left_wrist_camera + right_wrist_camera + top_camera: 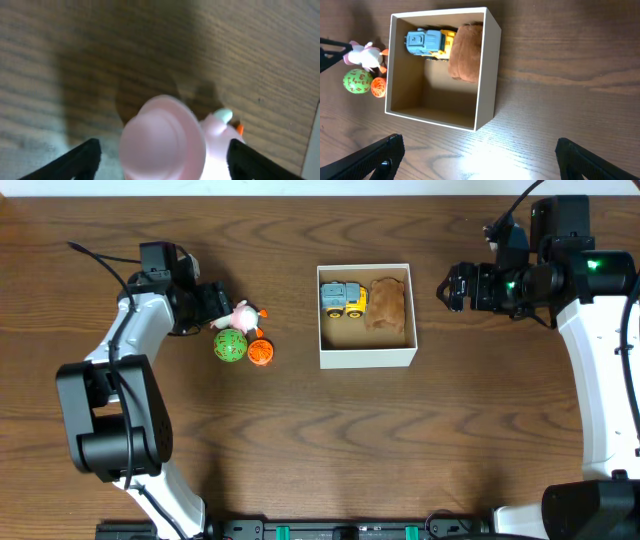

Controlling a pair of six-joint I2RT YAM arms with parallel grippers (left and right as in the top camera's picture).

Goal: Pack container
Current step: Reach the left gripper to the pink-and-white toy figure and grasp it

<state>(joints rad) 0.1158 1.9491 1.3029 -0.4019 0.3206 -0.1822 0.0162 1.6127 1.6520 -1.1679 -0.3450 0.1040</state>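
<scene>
The container (366,357) is a white box with a tan inside at the table's middle. In it lie a blue-and-yellow toy truck (342,299) and a brown plush (386,304). Left of it stand a pink toy (243,314), a green ball (229,346) and an orange ball (261,353). My left gripper (220,306) is open, its fingers (162,167) either side of the pink toy (165,140) with gaps showing. My right gripper (450,287) is open and empty, right of the container (487,75), with bare table between its fingers (480,160).
The right wrist view also shows the truck (427,43), plush (466,52), pink toy (362,54), green ball (356,81) and orange ball (379,87). The near end of the container's floor is bare. Dark wood table all round.
</scene>
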